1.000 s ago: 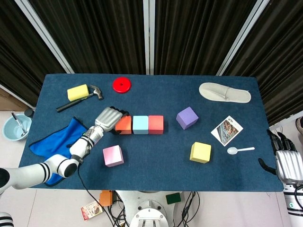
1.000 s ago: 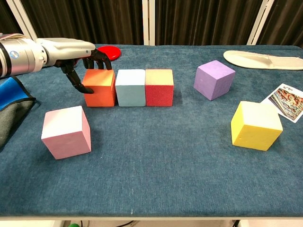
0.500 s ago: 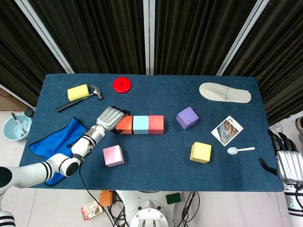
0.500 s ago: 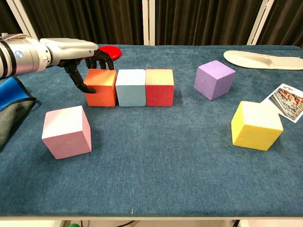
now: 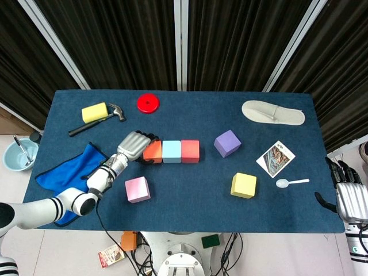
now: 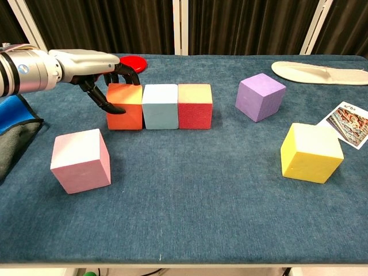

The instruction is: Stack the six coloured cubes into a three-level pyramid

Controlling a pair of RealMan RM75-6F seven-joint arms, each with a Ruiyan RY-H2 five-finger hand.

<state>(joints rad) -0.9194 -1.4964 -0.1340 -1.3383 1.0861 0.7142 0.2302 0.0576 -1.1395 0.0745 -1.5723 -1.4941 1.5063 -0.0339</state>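
Three cubes stand touching in a row: orange cube [image 5: 152, 152] [image 6: 125, 106], light blue cube [image 5: 171, 151] [image 6: 160, 106], red cube [image 5: 190, 150] [image 6: 195, 106]. My left hand [image 5: 133, 146] [image 6: 92, 66] wraps the orange cube's left end, thumb on its near face and fingers curled behind it. The pink cube [image 5: 137, 189] [image 6: 80, 160] sits alone at the front left. The purple cube [image 5: 227, 142] [image 6: 260, 96] and yellow cube [image 5: 244, 185] [image 6: 311, 152] lie apart on the right. My right hand [image 5: 349, 198] hangs beyond the table's right edge, fingers apart, holding nothing.
A red disc [image 5: 148, 103], a hammer [image 5: 98, 122] and a yellow sponge [image 5: 94, 111] lie at the back left. A blue cloth [image 5: 69, 169] covers the left edge. A slipper [image 5: 272, 112], picture card [image 5: 275, 158] and white spoon [image 5: 292, 183] lie on the right.
My left hand has slid right with the orange cube, and the three-cube row has shifted slightly to the right. The thumb now lies across the cube's near face.
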